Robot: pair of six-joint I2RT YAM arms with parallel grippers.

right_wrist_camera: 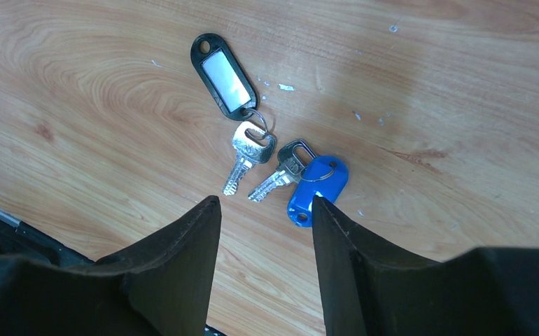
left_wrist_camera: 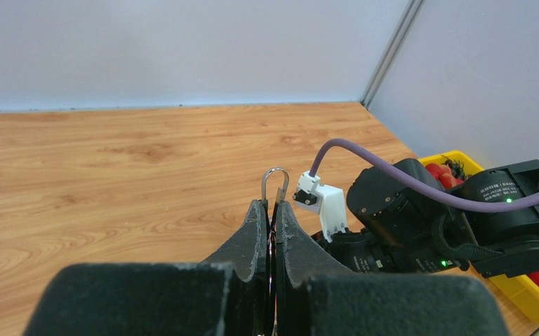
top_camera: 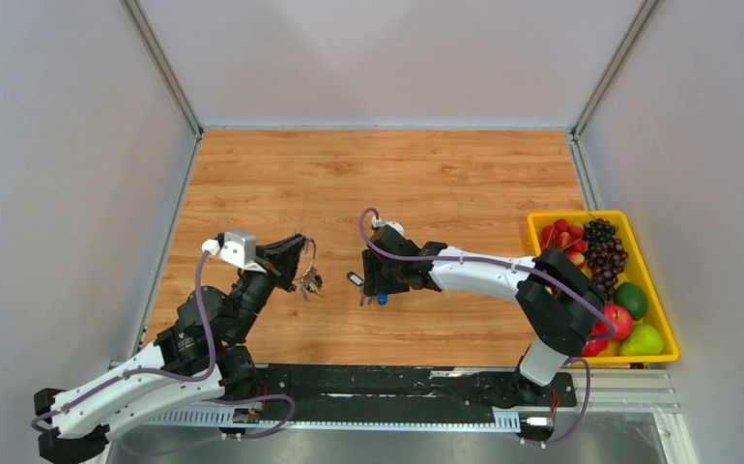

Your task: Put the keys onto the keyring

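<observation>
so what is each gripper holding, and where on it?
Left gripper is shut on the keyring, pinching its wire so a loop sticks out beyond the jaws. Right gripper is open, holding nothing, above two loose keys.

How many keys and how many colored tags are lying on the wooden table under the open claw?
Silver keys: 2
Black tag: 1
Blue tag: 1
Total: 4
</observation>
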